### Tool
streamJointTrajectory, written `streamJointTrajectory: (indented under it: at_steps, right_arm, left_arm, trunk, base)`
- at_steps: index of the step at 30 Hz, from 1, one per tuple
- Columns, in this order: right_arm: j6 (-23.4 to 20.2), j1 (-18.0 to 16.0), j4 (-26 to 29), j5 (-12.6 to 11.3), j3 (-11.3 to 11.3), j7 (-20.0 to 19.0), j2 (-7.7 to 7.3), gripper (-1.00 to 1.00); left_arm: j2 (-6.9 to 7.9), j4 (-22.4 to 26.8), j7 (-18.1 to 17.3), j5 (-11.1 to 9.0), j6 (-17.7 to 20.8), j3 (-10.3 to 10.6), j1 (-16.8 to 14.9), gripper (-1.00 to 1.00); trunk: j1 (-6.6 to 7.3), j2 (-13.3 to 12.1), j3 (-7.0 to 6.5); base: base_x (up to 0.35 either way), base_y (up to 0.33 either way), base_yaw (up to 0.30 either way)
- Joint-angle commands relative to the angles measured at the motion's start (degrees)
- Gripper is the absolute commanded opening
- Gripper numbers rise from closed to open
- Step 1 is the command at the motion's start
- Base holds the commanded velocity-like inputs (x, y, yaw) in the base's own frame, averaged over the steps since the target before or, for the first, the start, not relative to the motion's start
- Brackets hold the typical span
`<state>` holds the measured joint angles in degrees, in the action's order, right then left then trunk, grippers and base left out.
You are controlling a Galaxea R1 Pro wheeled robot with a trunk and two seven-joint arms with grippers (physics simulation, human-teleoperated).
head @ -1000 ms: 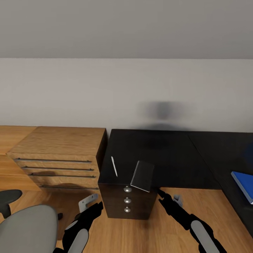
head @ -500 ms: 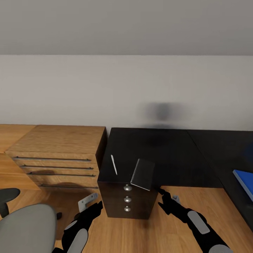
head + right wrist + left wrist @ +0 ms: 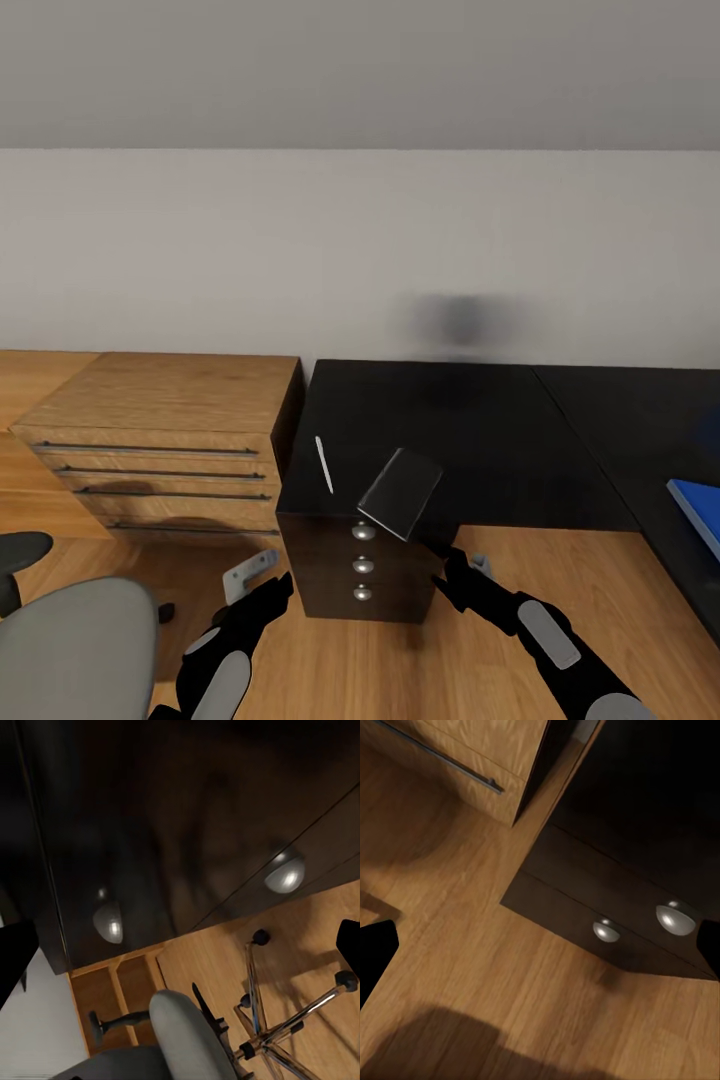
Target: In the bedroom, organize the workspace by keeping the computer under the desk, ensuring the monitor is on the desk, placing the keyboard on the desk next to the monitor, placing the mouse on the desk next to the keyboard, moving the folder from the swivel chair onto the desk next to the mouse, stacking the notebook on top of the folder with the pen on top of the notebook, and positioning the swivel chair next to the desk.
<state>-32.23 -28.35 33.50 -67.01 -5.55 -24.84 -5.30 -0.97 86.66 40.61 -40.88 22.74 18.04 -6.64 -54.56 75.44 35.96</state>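
We are facing the worktop [image 3: 480, 420] corner.
The notebook [image 3: 400, 494] is overhanging its edge beside the pen [image 3: 324, 465]; our right gripper [image 3: 440, 565] is hovering just below, jaws wide; left gripper [image 3: 280, 587] jaws wide too.

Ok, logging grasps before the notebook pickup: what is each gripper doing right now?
Left gripper: open, holding nothing.
Right gripper: open, empty, just below the notebook.

Glossy black desk [image 3: 480, 420], silver drawer knobs [image 3: 363, 531], dark grey notebook [image 3: 400, 493], white pen [image 3: 324, 464], bright blue folder [image 3: 700, 505], light wood dresser [image 3: 160, 410], grey swivel chair [image 3: 75, 650]
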Motion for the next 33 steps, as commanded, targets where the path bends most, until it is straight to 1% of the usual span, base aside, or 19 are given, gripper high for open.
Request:
streamJointTrajectory:
  at_steps: [1,6,12,23,26,29,30,33]
  right_arm:
    - [-0.04,-0.04,-0.01,-0.24,-0.22,-0.11,-0.06,1.0]
    - [-0.03,-0.04,-0.01,-0.3,-0.12,-0.2,-0.06,1.0]
    - [-0.02,-0.04,-0.01,-0.26,0.0,-0.39,-0.14,1.0]
    - [-0.02,-0.04,0.05,-0.26,-0.01,-1.03,-0.15,1.0]
    - [-0.01,-0.04,1.58,-0.02,-0.41,-2.45,-0.24,1.0]
    - [0.11,-0.04,4.33,1.29,-1.14,-3.82,-0.39,1.0]
    - [0.24,-0.04,6.32,3.61,-1.6,-4.94,-0.51,1.0]
    - [0.29,-0.04,7.24,5.26,-1.81,-6.91,-0.56,1.0]
  left_arm:
    - [0.0,0.06,0.42,-0.34,0.16,0.07,-0.04,1.0]
    - [0.0,-0.1,0.42,-0.34,0.19,0.25,-0.04,1.0]
    - [0.02,-0.28,0.43,-0.42,0.12,1.3,-0.04,1.0]
    - [0.08,-0.43,0.43,-0.49,0.11,1.39,-0.04,1.0]
    - [0.07,-0.5,0.43,-0.51,0.11,1.39,-0.04,1.0]
    - [0.07,-0.84,0.42,-0.46,0.11,1.39,-0.04,1.0]
    - [0.05,-1.02,0.38,-0.44,0.11,1.39,-0.04,1.0]
    - [0.06,-1.1,0.36,-0.44,0.11,1.39,-0.04,1.0]
  trunk:
    - [0.0,0.03,0.05]
    - [0.0,0.03,0.05]
    - [0.0,0.03,0.05]
    - [0.0,0.03,0.05]
    - [0.0,0.03,0.05]
    - [0.0,0.03,0.05]
    - [0.0,0.03,0.05]
    - [0.0,0.03,0.05]
  base:
    - [0.0,0.0,0.0]
    - [0.0,0.0,0.0]
    - [-0.002,0.0,0.0]
    - [-0.18,0.0,0.0]
    - [-0.021,0.0,0.0]
    - [-0.008,0.0,0.0]
    - [-0.003,0.0,0.0]
    - [-0.001,0.0,0.0]
